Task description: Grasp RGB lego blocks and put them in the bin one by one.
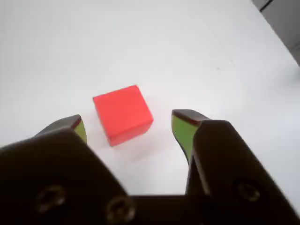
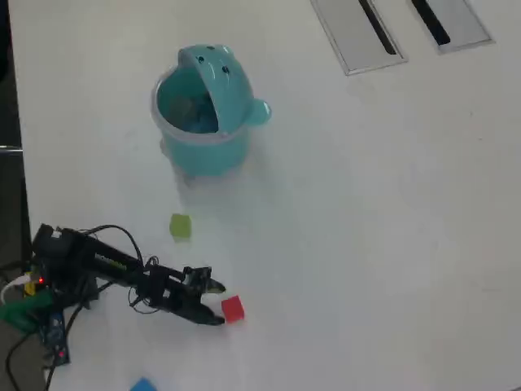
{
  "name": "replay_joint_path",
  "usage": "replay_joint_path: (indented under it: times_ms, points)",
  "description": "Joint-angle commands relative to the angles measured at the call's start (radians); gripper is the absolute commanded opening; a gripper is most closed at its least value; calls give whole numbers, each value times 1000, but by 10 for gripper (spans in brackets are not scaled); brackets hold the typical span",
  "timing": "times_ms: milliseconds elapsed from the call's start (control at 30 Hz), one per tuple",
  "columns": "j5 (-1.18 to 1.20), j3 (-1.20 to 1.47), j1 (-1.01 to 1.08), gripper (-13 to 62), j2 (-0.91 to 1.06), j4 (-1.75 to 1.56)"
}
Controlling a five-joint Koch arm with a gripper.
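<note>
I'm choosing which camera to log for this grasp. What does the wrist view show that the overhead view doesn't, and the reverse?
Only the wrist view shows the green pads inside the open jaws, and bare table between each pad and the red block.

Only the overhead view shows the bin, the yellow-green block, the light blue block at the bottom edge, the two grey slotted panels, and the arm.

Both show the gripper at the red block on the white table.
</note>
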Motion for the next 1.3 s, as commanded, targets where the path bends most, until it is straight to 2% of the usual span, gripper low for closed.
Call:
replay_joint_path:
  times_ms: [0, 567, 967, 1267]
  points:
    - [-25, -101, 14, 330, -32, -6]
    - [-23, -218, 28, 328, -256, -32]
    - [170, -190, 23, 148, -291, -155]
    - [308, -160, -34, 132, -247, -224]
